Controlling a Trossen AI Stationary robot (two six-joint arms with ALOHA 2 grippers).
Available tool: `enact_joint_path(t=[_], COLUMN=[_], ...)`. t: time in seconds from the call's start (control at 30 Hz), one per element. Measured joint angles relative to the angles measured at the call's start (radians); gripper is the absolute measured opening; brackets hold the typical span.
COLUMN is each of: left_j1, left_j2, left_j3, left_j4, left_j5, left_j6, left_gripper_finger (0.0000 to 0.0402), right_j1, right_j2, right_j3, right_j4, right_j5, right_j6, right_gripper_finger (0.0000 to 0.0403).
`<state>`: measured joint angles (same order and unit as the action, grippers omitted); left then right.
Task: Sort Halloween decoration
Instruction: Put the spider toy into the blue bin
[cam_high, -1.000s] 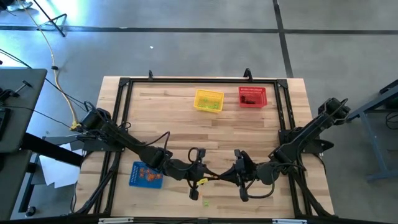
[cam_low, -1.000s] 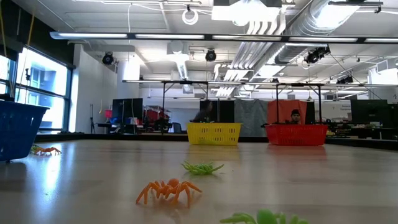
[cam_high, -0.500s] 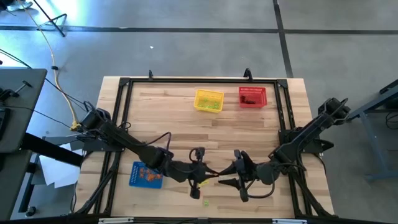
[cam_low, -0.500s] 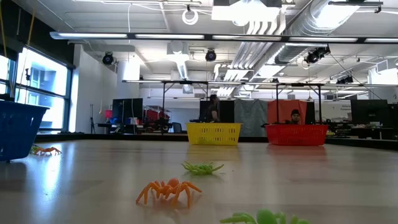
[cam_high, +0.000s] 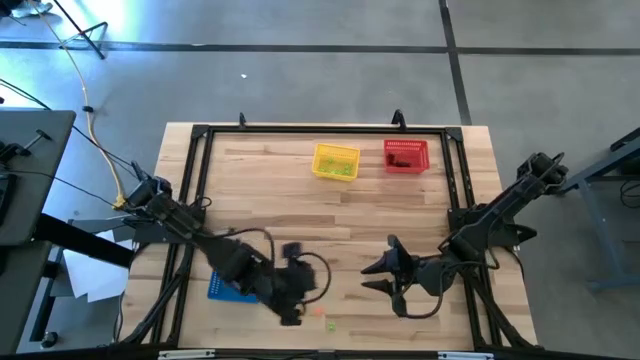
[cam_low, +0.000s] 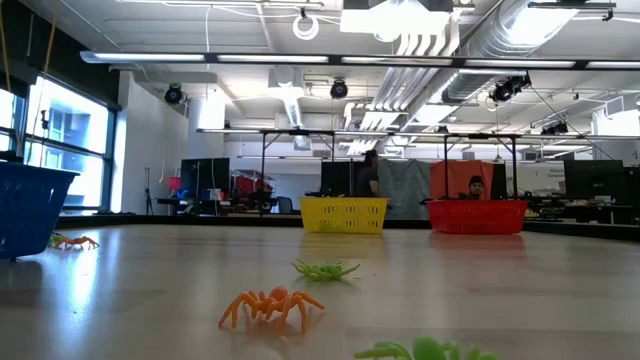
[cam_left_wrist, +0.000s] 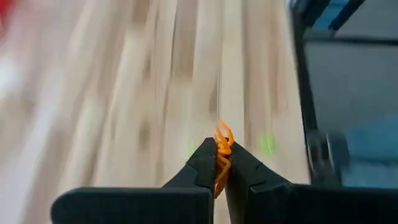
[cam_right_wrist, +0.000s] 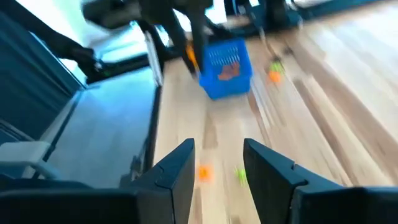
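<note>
The left gripper (cam_left_wrist: 219, 167) pinches an orange trinket (cam_left_wrist: 221, 146) that sticks out past its fingertips. The blue basket (cam_high: 226, 287) lies just beside this arm (the nearer one), already holding orange pieces. The right gripper (cam_high: 372, 275) hangs with fingers spread, holding nothing. The yellow basket (cam_high: 335, 161) holds green pieces, the red basket (cam_high: 405, 155) dark ones.

Wooden table (cam_high: 300, 190) with yellow basket (cam_high: 335, 161), red basket (cam_high: 406, 155), blue basket (cam_low: 28, 208), scattered trinkets (cam_low: 272, 304).
</note>
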<state>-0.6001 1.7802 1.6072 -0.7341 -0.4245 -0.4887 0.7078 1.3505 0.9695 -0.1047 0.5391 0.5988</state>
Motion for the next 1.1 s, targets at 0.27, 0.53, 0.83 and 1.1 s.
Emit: enact_joint_path(t=[0.27, 0.53, 0.83, 1.1], left_j1=[-0.142, -0.273, -0.255, -0.232], left_j2=[0.0, 0.0, 0.0, 0.0], left_j3=[0.033, -0.088, -0.285, -0.371], left_j4=[-0.538, -0.589, -0.602, -0.483], left_j5=[0.212, 0.234, 0.217, 0.266], left_j6=[-0.679, -0.975, -1.022, -0.985], left_gripper_finger=[0.0002, 0.0006, 0.0007, 0.0008], right_j1=[0.0, 0.0, 0.0, 0.0], right_j2=[-0.004, -0.004, -0.004, -0.004], right_j3=[0.0, 0.0, 0.0, 0.0], right_j4=[-0.239, -0.273, -0.273, -0.273], right_j5=[-0.036, -0.032, -0.031, -0.036], right_j6=[0.202, 0.213, 0.214, 0.214], right_gripper_finger=[0.0133, 0.0133, 0.0133, 0.0133])
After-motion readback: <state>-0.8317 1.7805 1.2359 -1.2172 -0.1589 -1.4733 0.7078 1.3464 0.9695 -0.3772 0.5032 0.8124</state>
